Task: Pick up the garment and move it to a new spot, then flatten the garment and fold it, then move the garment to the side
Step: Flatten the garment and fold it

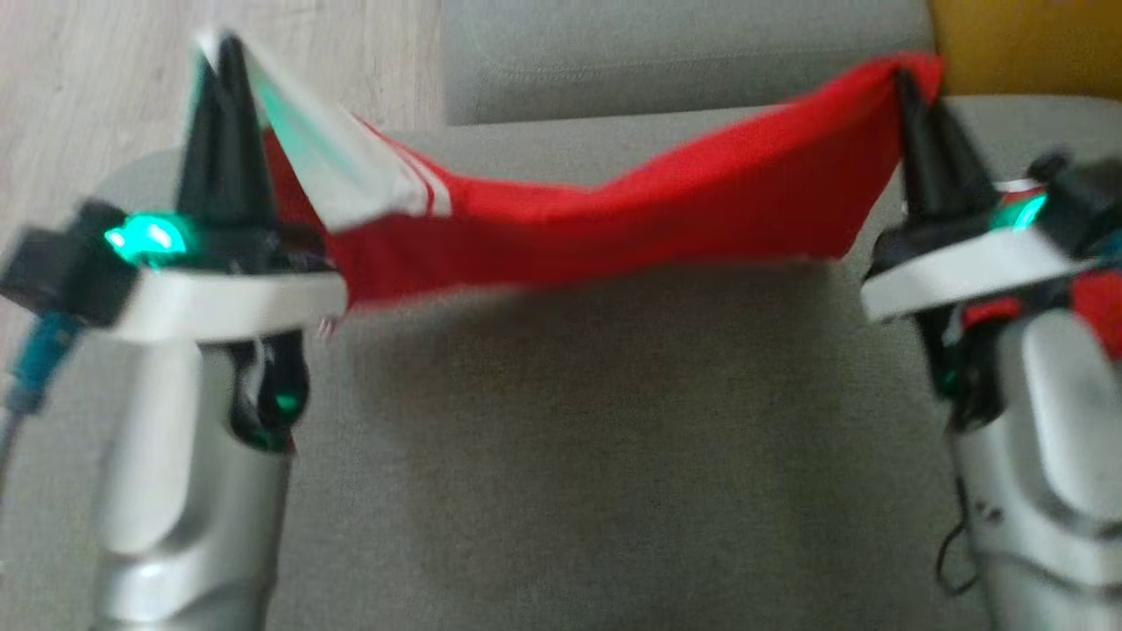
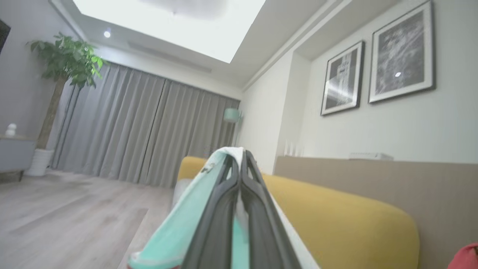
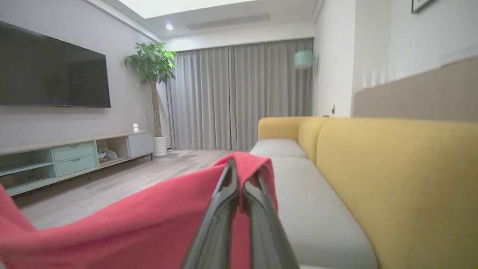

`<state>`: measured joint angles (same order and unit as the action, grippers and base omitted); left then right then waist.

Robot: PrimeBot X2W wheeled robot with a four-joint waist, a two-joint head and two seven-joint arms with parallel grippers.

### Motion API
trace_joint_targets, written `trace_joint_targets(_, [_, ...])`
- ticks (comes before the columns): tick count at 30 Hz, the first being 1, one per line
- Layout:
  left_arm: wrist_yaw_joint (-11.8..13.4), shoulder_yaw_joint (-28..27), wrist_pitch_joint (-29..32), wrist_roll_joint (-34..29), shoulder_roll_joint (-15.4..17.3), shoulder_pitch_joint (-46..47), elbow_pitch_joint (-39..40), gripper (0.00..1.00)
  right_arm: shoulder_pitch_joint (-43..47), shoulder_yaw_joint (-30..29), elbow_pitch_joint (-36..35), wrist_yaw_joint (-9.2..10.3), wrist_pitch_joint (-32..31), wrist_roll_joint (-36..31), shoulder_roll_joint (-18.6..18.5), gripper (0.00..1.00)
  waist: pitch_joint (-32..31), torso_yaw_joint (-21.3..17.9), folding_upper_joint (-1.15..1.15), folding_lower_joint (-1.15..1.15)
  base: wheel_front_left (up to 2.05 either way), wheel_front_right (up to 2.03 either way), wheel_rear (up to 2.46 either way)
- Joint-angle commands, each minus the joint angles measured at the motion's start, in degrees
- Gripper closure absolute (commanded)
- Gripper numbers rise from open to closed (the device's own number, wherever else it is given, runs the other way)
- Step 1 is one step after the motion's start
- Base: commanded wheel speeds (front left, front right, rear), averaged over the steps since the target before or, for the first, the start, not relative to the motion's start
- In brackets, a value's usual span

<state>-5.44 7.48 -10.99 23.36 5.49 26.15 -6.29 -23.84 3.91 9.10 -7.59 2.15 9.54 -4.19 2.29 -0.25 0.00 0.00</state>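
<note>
Red garment (image 1: pixel 614 228) aloft over sofa seat (image 1: pixel 570 438)

Sofa (image 3: pixel 392 168): yellow back, grey seat cushions.
Floor (image 3: pixel 112 183): pale wood planks.
Curtains (image 3: pixel 239 97): grey, drawn shut.
Plant (image 3: pixel 151 63): leafy, white pot, beside curtains.
TV (image 3: pixel 48 71): dark, wall-mounted above low cabinet (image 3: pixel 74 157).
Pictures (image 2: pixel 401 56): two, framed, on wall above sofa.

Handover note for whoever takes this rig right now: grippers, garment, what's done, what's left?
Left gripper: jaws shut on the red garment at its white-and-mint end.
Right gripper: jaws shut on its red end.
It hangs stretched between the two, lifted above the grey sofa seat.
Done: pickup.
Left: lay it down, flatten, fold, move aside.
</note>
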Motion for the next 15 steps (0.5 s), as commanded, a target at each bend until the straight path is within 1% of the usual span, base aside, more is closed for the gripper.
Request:
trace_joint_targets(1, [-0.33, -2.7, 1.51, 1.61, 2.04, 4.76, 4.81, 1.0, -4.96, 1.76, -4.97, 0.1, -1.17, 0.92, -1.82, 1.0, -1.27, -0.46, 0.0, 0.0, 0.0, 0.0, 0.0])
trace_joint_targets(5, [0.52, -4.82, 4.92, 5.04, 2.13, 7.93, 10.76, 1.0, -7.64, 3.25, -10.33, 0.1, -3.86, 2.91, -4.74, 1.0, -2.59, -0.91, 0.0, 0.0, 0.0, 0.0, 0.0])
trace_joint_targets(6, [0.52, -4.82, 4.92, 5.04, 2.13, 7.93, 10.76, 1.0, -7.64, 3.25, -10.33, 0.1, -3.86, 2.91, -4.74, 1.0, -2.59, -0.91, 0.0, 0.0, 0.0, 0.0, 0.0])
trace_joint_targets(8, [1.03, -5.42, 7.18, 6.3, 2.5, 8.43, 13.87, 1.0, -8.01, 3.74, -13.27, 0.1, -5.27, 3.5, -6.04, 1.0, -2.83, -1.06, 0.0, 0.0, 0.0, 0.0, 0.0])
trace_joint_targets(10, [1.68, -6.08, 9.4, 7.73, 2.73, 8.2, 17.34, 1.0, -7.55, 3.82, -16.51, 0.1, -6.89, 3.93, -6.83, 1.0, -2.87, -1.09, 0.0, 0.0, 0.0, 0.0, 0.0])
trace_joint_targets(12, [2.69, -6.81, 12.68, 11.49, 1.85, 7.35, 20.61, 1.0, -6.62, 3.64, -19.88, 0.1, -8.79, 3.58, -7.64, 1.0, -2.43, -1.01, 0.0, 0.0, 0.0, 0.0, 0.0])
trace_joint_targets(15, [3.79, -7.61, 16.58, 13.17, 2.98, 6.88, 25.47, 1.0, -5.15, 3.18, -25.24, 0.1, -11.82, 2.27, -7.82, 1.0, -0.71, -0.71, 0.0, 0.0, 0.0, 0.0, 0.0])
